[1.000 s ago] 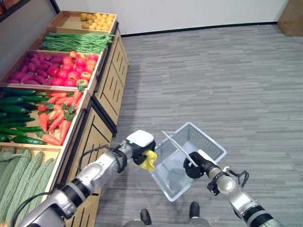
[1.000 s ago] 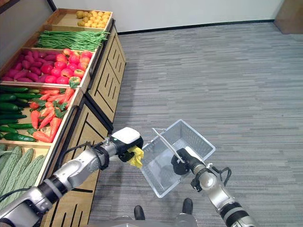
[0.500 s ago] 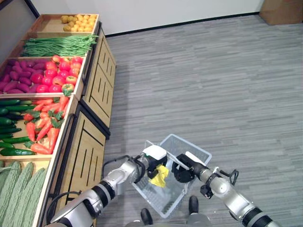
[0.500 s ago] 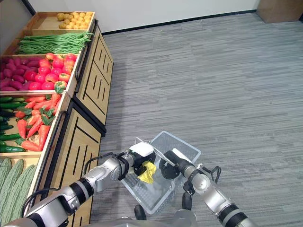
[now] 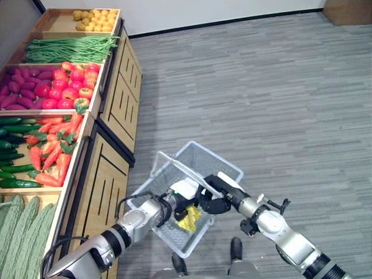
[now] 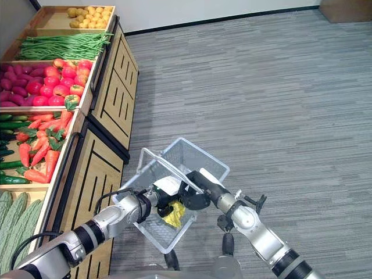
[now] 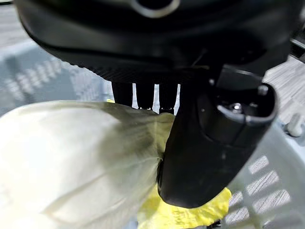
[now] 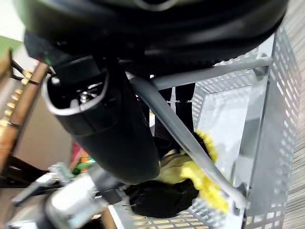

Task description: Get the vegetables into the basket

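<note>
Gripping cabbage (image 7: 71,157) w/ left hand (image 5: 185,195) fingers in basket (image 5: 224,164) | right hand (image 5: 214,197) fingers curled rnd handle (image 8: 190,143)

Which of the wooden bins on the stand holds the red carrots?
The carrot bin, next past the bin of tomatoes, sharing space with dark green cucumbers.

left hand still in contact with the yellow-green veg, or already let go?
Touching. In the left wrist view the left hand has its thumb pressed against the pale cabbage-like vegetable, fingers curled behind it, inside the basket.
</note>
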Motion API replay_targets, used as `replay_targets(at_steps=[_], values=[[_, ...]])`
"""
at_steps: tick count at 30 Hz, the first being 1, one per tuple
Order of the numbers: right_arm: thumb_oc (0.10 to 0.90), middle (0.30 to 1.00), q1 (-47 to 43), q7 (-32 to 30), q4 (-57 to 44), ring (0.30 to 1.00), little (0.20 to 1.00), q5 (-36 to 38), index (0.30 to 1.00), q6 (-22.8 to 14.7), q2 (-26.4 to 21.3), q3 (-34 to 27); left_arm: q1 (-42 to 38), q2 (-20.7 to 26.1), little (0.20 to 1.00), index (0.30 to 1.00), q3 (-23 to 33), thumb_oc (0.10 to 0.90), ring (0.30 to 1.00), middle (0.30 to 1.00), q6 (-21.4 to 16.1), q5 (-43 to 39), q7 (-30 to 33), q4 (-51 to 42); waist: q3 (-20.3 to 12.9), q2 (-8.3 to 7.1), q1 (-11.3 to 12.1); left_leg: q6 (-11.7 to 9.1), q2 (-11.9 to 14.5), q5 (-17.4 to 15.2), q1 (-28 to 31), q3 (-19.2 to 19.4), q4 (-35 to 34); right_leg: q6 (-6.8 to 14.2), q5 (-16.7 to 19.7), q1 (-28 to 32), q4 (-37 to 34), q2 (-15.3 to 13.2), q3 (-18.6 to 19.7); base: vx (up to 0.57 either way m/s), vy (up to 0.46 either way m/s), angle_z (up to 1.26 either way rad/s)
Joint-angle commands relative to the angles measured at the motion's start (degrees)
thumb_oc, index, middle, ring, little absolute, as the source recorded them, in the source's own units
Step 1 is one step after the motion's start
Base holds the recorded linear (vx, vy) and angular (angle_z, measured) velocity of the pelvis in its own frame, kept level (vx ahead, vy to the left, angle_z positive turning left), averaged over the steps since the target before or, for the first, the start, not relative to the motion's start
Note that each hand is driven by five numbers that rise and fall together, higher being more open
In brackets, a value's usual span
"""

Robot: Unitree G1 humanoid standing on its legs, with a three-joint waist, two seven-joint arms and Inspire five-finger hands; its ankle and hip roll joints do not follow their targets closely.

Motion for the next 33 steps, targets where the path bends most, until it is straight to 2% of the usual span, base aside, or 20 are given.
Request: replay_targets(at_steps=[1,8,15,18,20,24,28,33], values=[[0.400,0.300,-5.0,1.3,-12.3,0.300,0.300,8.0,0.300,-9.9,5.5,-1.7,-8.0,-0.7,1.000,1.000,-1.3,0.900,1.000,1.000,-4.1,0.4,0.5,-1.5,-0.8,-4.25,0.6,-4.0,2.2,-0.9,2.1,-0.2,0.0,3.7,-3.2,3.1,2.1,-2.6,1.5,0.00,0.000,0.00],[0.400,0.300,-6.4,2.8,-12.7,0.300,0.300,10.2,0.300,-9.3,5.8,0.3,-10.0,0.7,1.000,1.000,-2.4,0.900,1.000,1.000,-4.9,1.1,-0.7,-4.1,-1.1,-4.43,0.7,-4.0,2.2,-1.0,2.4,0.2,0.0,3.8,-2.9,3.1,2.0,-2.7,1.9,-0.01,0.006,-0.04],[0.400,0.300,-7.1,2.3,-11.7,0.300,0.300,8.5,0.300,-9.1,6.4,0.4,-9.3,1.3,1.000,1.000,-2.0,0.900,1.000,1.000,-4.8,-0.1,-0.9,-4.8,-1.6,-4.26,1.2,-4.0,2.1,-1.0,2.9,-0.4,0.0,3.6,-3.3,4.0,2.2,-2.7,1.1,0.00,-0.002,0.01],[0.400,0.300,-6.2,1.8,-4.9,0.300,0.300,4.2,0.300,-6.4,7.2,1.0,-5.7,2.2,1.000,1.000,0.9,0.900,1.000,1.000,-3.3,-2.7,-1.3,-3.6,-2.1,-4.08,1.9,-3.9,2.0,-1.0,3.3,-1.0,0.0,3.5,-3.6,4.8,2.5,-2.8,0.8,-0.01,-0.010,0.06],[0.400,0.300,-5.4,1.4,-1.5,0.300,0.300,2.4,0.300,-5.8,7.6,0.7,-4.1,2.5,1.000,1.000,2.4,0.900,1.000,1.000,-2.6,-4.8,-1.2,-3.5,-2.3,-3.96,2.3,-3.8,1.9,-1.1,3.5,-1.4,0.0,3.5,-3.7,5.3,2.6,-2.9,0.5,-0.01,-0.003,0.03],[0.400,0.300,-3.7,0.7,2.2,0.300,0.300,0.2,0.300,-5.4,7.5,-0.8,-2.1,2.2,1.000,1.000,4.0,0.900,1.000,1.000,-1.6,-7.2,-0.8,-3.3,-2.6,-3.52,2.5,-3.8,1.9,-1.1,3.5,-1.9,0.0,3.4,-3.9,5.7,2.6,-2.9,0.1,0.00,0.006,0.05],[0.400,0.300,-1.6,-2.2,8.2,0.300,0.300,-7.0,0.300,-5.8,7.2,-4.3,4.7,2.7,1.000,1.000,7.3,0.900,1.000,1.000,-1.2,-10.8,-1.0,-1.1,-3.6,-3.01,3.2,-3.9,1.8,-1.0,3.1,-3.1,0.0,3.4,-4.0,6.3,2.5,-3.1,-0.9,-0.02,-0.012,0.08],[0.400,0.300,1.2,-3.5,12.6,0.300,0.300,-9.0,0.300,-5.5,8.0,-7.0,11.4,3.3,1.000,1.000,11.5,0.900,1.000,1.000,0.3,-11.7,0.2,3.1,-4.5,-3.17,3.5,-3.8,1.7,-0.9,3.3,-3.8,0.0,3.2,-4.3,7.0,2.6,-3.1,-1.5,0.01,-0.005,0.16]])
